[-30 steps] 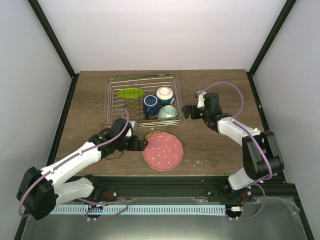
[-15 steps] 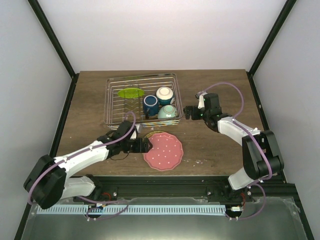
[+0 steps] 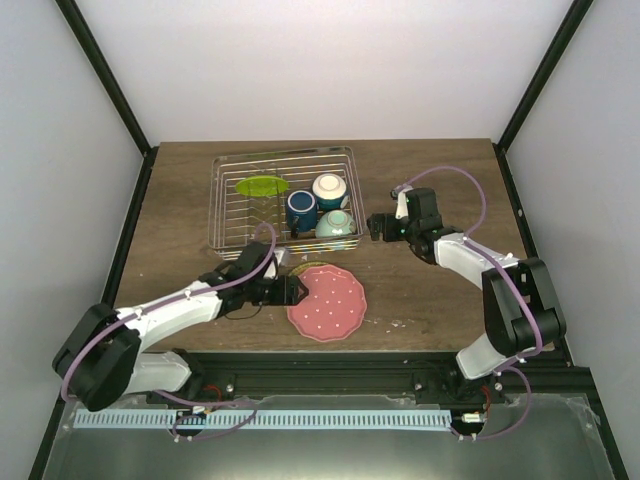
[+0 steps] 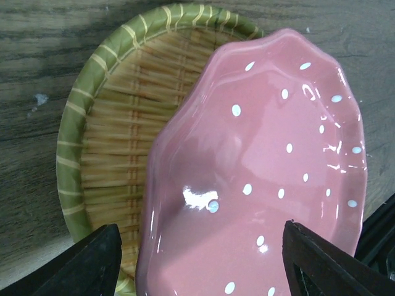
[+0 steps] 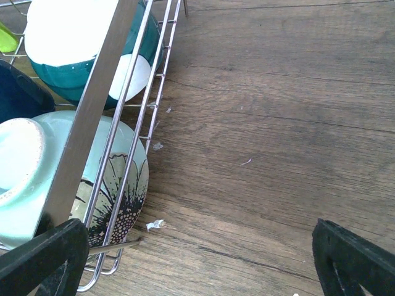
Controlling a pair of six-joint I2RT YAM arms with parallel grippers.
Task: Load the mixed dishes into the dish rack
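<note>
The pink scalloped plate (image 3: 328, 303) lies on a woven mat (image 4: 111, 142) on the worktop (image 3: 430, 300) before the dish rack (image 3: 222, 205) (inside: lime-green plate (image 3: 261, 185), dark blue mug (image 3: 301, 209), cream bowl (image 3: 330, 188), pale mint bowl (image 3: 337, 222)), the left gripper (image 3: 295, 291) with jaws spread astride its edge, the right gripper (image 3: 374, 226) with jaws wide apart beside the rack.

1. Top external: high above the front of the table (image 3: 425, 300), looking down over everything.
2. Left wrist: close over the pink plate (image 4: 265, 172), which the overhead view shares.
3. Right wrist: low, close beside the dish rack (image 5: 92, 111).
</note>
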